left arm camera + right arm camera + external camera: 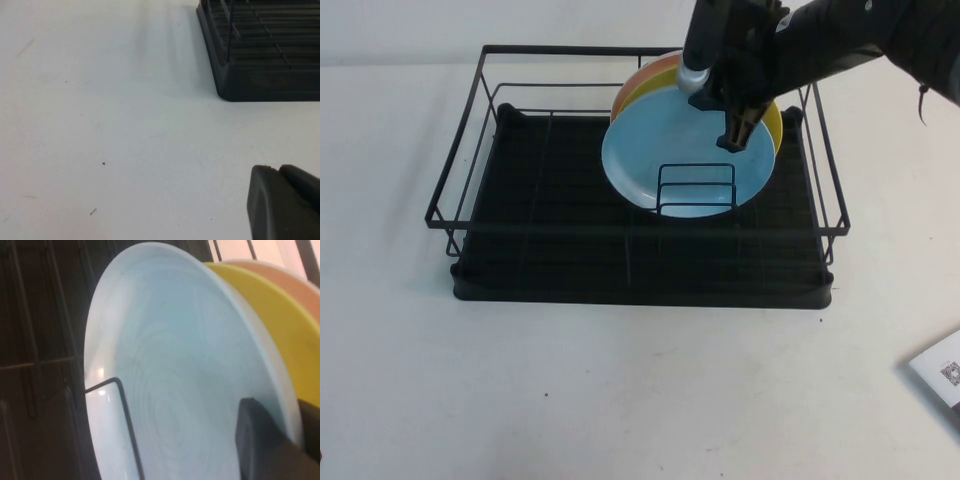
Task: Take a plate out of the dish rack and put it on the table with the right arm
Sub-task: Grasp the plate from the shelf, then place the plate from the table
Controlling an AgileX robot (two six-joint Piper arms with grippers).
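The light-blue plate (pixel 665 150) stands on edge in the small wire holder (pixel 696 188) of the black dish rack (pixel 540 200), leaning back on a yellow plate (pixel 776 122) and an orange plate (pixel 638 80). My right gripper (pixel 735 135) reaches down over the blue plate's upper right rim. In the right wrist view the blue plate (pixel 175 365) fills the picture, and my right gripper (pixel 295 410) has one finger on its face and one behind its rim, shut on it. My left gripper (pixel 277 170) is shut and empty over the white table (pixel 100 125), near the rack's corner (pixel 265 75).
The rack's wire walls (pixel 460 150) rise around the tray on all sides. The yellow plate (pixel 280 330) and orange plate (pixel 292 282) stand right behind the blue one. A white paper with a printed code (pixel 942 372) lies at the table's right edge. White table (pixel 620 390) stretches in front of the rack.
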